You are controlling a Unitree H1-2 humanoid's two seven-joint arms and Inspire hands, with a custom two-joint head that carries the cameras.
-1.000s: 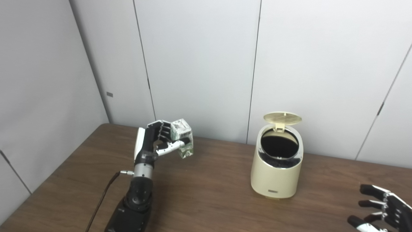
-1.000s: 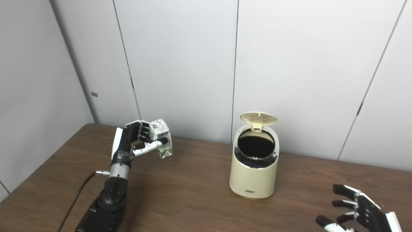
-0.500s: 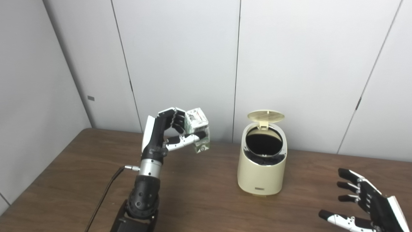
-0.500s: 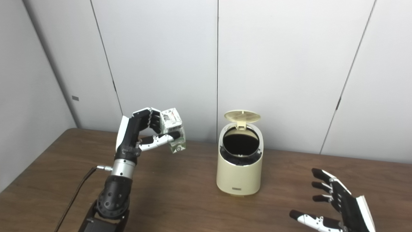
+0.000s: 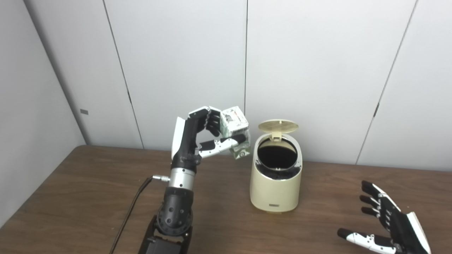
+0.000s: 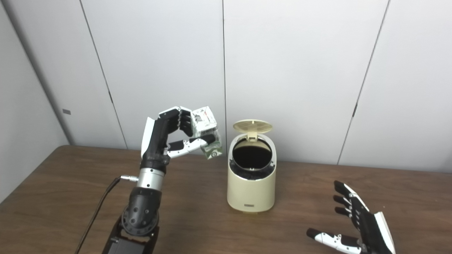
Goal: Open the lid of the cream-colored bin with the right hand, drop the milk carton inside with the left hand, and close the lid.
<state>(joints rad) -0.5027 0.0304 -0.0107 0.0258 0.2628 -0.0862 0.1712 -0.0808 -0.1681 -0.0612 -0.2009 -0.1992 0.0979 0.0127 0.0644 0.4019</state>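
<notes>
The cream-colored bin stands on the brown table with its round lid tipped up at the back and the dark opening showing. My left hand is raised above the table, shut on a small white and green milk carton. The carton hangs just left of the bin's rim, a little above it and apart from it. My right hand rests low at the front right with its fingers spread, open and holding nothing, well clear of the bin.
White wall panels close off the table at the back and on the left. A thin dark cable runs from my left wrist down to the front edge.
The camera has turned, shifting the whole picture. My left hand has carried the carton up and to the right, closer to the bin. The lid stays up.
</notes>
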